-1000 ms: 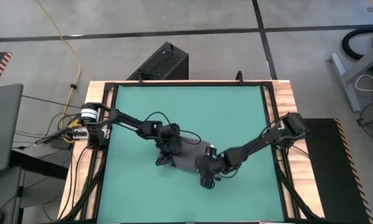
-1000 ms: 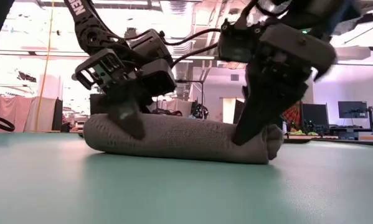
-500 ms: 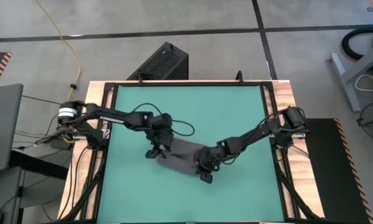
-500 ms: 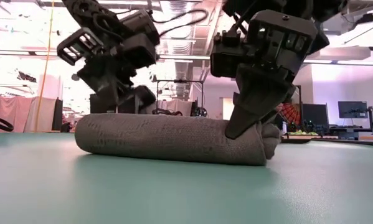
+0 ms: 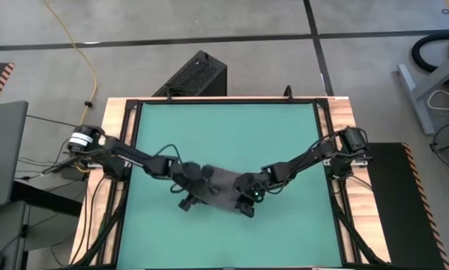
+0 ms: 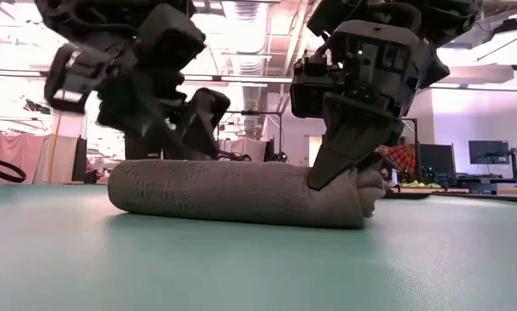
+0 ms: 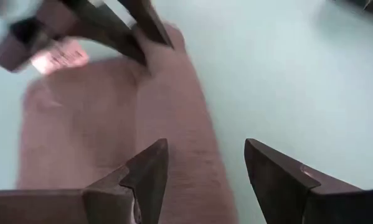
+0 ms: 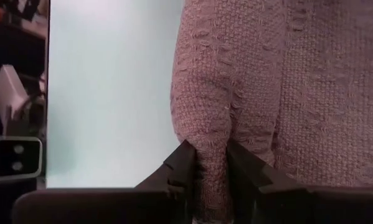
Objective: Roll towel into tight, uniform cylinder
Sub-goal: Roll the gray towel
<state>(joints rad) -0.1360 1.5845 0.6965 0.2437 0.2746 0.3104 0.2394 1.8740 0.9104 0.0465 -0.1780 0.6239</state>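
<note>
The dark grey towel [image 5: 220, 187] lies rolled into a thick cylinder [image 6: 232, 194] on the green mat, its length running left to right. My right gripper [image 8: 212, 171] is shut on it near its right end [image 6: 362, 194]. My left gripper [image 7: 205, 168] hovers open above the roll's left end [image 6: 176, 130], touching nothing; in the high view it stands at the roll's near-left side [image 5: 187, 199]. A small pale tag [image 7: 58, 59] shows at the roll's right end, beside my right gripper's fingers. My right gripper pinches a raised fold of the towel's outer layer [image 8: 211, 149] between its two fingers, near the roll's right end. The fingers slant down from above and from the table's right [image 6: 331, 168]. The roll rests on the mat along its whole length.
The green mat [image 5: 224, 127] has free room on all sides of the roll. A wooden frame with dark rails [image 5: 325, 127] borders it. A black box [image 5: 198, 75] stands on the floor beyond the far edge.
My left gripper has come off the roll's left end and risen above it, rolling its wrist. My right gripper has stayed at the roll's right end, tipping more steeply down. The roll has stayed on the mat.
</note>
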